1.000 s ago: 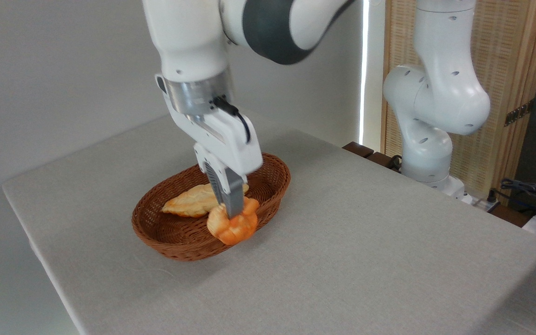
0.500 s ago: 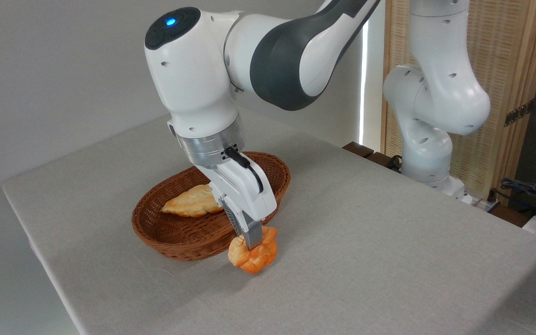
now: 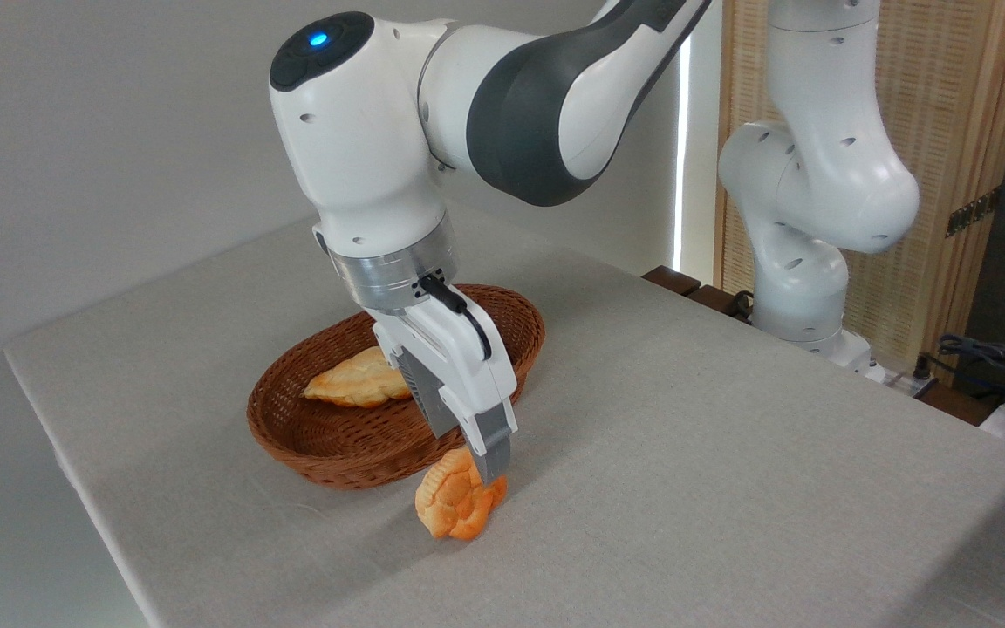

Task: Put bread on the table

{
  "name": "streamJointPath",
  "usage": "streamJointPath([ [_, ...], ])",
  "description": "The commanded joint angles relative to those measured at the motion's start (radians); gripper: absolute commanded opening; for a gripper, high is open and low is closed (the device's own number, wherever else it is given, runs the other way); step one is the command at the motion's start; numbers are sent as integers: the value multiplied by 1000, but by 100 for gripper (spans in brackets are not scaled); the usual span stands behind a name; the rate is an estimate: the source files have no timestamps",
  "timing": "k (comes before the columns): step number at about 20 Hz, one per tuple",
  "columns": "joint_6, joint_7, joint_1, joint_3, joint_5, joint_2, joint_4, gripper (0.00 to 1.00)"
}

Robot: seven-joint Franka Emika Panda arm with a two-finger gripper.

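Just in front of the basket [image 3: 328, 436], the bread [image 3: 457, 506] is found resting on the tabletop [image 3: 729, 453], tipped on edge. It looks no longer pinched by the jaws, pretty much let go; only pulling away is left.

The bread [image 3: 457, 506] sits tilted on the tabletop [image 3: 686, 453], just in front of the basket [image 3: 337, 440]. The gripper [image 3: 483, 467] is at its top, fingers [image 3: 492, 453] spread and one against the roll's right side. A paler pastry [image 3: 354, 384] lies inside the basket.
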Motion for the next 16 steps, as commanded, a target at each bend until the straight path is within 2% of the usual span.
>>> streamJointPath([
  [1, -11, 13, -6, 2, 8, -2, 13, 96],
  [4, -11, 7, -6, -3, 0, -17, 41, 100],
  [9, -13, -4, -14, -7, -5, -69, 165, 100],
  [12, -44, -15, -14, -21, -5, -82, 193, 100],
  [16, -42, -184, -14, -20, 4, -80, 197, 100],
])
